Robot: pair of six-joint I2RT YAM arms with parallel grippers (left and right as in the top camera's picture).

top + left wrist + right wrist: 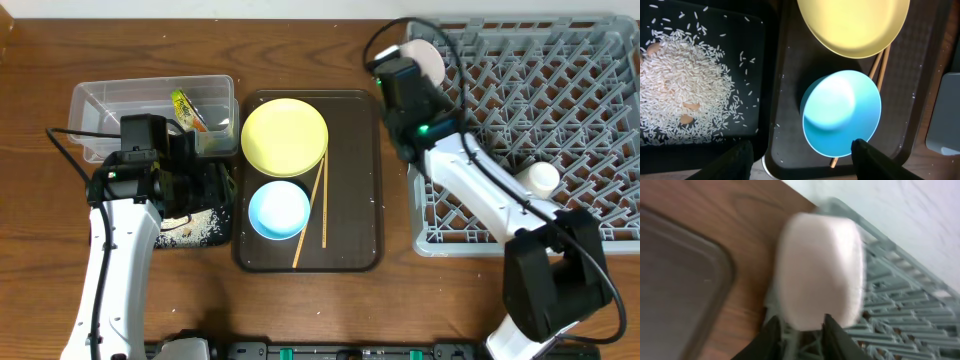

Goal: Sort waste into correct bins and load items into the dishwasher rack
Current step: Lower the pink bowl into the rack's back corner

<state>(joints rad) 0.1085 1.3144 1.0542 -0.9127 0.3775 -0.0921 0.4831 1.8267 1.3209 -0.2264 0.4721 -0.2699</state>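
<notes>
My right gripper (802, 332) is shut on the lower rim of the pale pink bowl (820, 275), which stands on edge at the far-left corner of the grey dishwasher rack (560, 90); the view is blurred. A white cup (543, 178) lies in the rack. The yellow plate (284, 136), light blue bowl (278, 209) and two chopsticks (322, 205) rest on the brown serving tray (360, 180). My left gripper (802, 160) hangs open above that tray's near-left edge, beside the blue bowl. Rice (680, 85) fills the black tray (200, 225). The printed wrapper (187, 108) sits in the clear tub (100, 105). No crumpled paper shows.
The left arm covers part of the black tray and the tub's right end. The right arm stretches across the rack's left side from the table's front edge. A strip of bare wooden table separates the serving tray from the rack.
</notes>
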